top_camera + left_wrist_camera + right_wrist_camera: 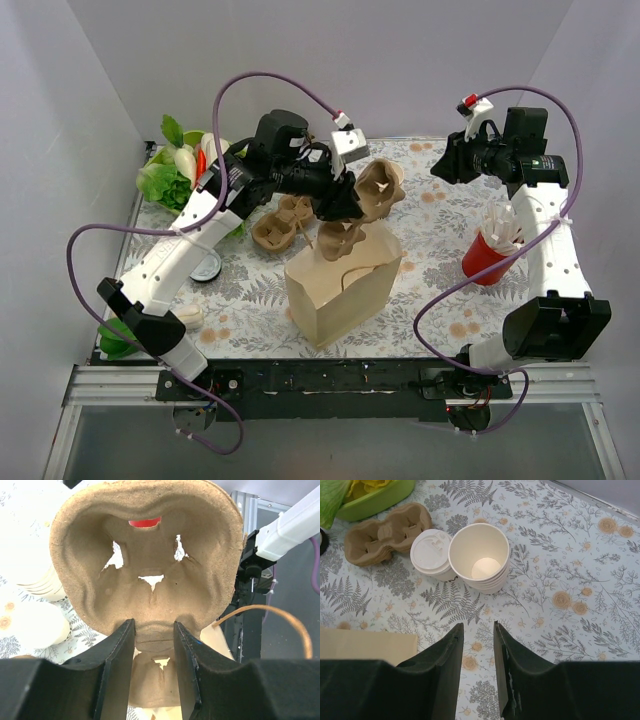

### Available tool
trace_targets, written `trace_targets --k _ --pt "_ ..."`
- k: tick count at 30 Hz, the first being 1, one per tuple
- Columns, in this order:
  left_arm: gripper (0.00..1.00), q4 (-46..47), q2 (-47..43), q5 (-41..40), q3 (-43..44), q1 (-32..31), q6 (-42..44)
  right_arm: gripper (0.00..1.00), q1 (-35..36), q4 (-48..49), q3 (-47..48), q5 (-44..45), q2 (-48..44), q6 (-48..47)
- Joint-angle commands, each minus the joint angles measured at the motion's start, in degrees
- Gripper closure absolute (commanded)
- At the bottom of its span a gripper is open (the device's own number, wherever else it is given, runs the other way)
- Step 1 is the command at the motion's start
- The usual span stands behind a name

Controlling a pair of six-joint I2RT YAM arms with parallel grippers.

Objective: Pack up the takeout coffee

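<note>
The takeout coffee (431,552), a cream cup with a white lid, stands on the floral cloth next to a stack of lidless cups (479,557). It also shows at the left of the left wrist view (30,625). In the top view the held carrier hides it. My left gripper (335,200) is shut on a brown pulp cup carrier (145,565), which it holds tilted above the open paper bag (345,290). My right gripper (477,630) is open and empty, high above the cloth at the back right (445,160).
A stack of spare carriers (280,225) lies left of the bag. A red cup of white straws (490,255) stands at the right. Green produce (165,180) sits at the back left. A small round dish (207,266) lies by the left arm.
</note>
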Motion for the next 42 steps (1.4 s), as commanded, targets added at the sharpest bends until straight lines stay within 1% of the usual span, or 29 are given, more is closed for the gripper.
trace_targets --k 1,2,5,9,15,21,25,38,42 --pt "1.00 0.13 -3.04 -0.30 0.99 -2.23 0.80 0.62 -0.06 1.03 -0.41 -1.88 -1.99 0.90" --pt "1.00 0.48 -2.78 -1.79 1.87 -2.67 0.89 0.62 -0.06 1.03 -0.41 -2.06 -2.16 0.99" --pt "1.00 0.49 -1.37 -2.50 6.44 -3.47 0.54 0.62 -0.06 0.95 -0.41 -2.49 -2.34 1.08" --pt "1.00 -0.22 -1.46 -1.81 7.77 -3.73 -1.21 0.62 -0.06 0.59 -0.76 -2.85 -2.86 1.08" --pt "1.00 -0.31 -5.15 -1.45 -0.48 -3.91 -4.29 0.62 -0.06 0.68 -2.60 -3.20 -4.09 0.90" --pt "1.00 1.19 -6.90 -6.28 -7.16 -4.00 -5.17 0.62 -0.15 1.21 -3.92 -3.38 -5.32 1.25" --pt "1.00 0.93 -7.26 -7.60 -9.45 -4.00 -5.53 0.62 -0.15 0.86 -5.33 -2.85 -6.55 0.64" --pt "1.00 -4.26 -10.16 -10.41 -15.16 -4.00 -5.35 0.62 -0.15 0.68 -7.70 -3.11 -8.40 0.81" --pt "1.00 -4.88 -9.90 -10.94 -15.61 -4.00 -6.14 0.62 -0.15 0.24 -8.49 -3.20 -9.28 0.73"
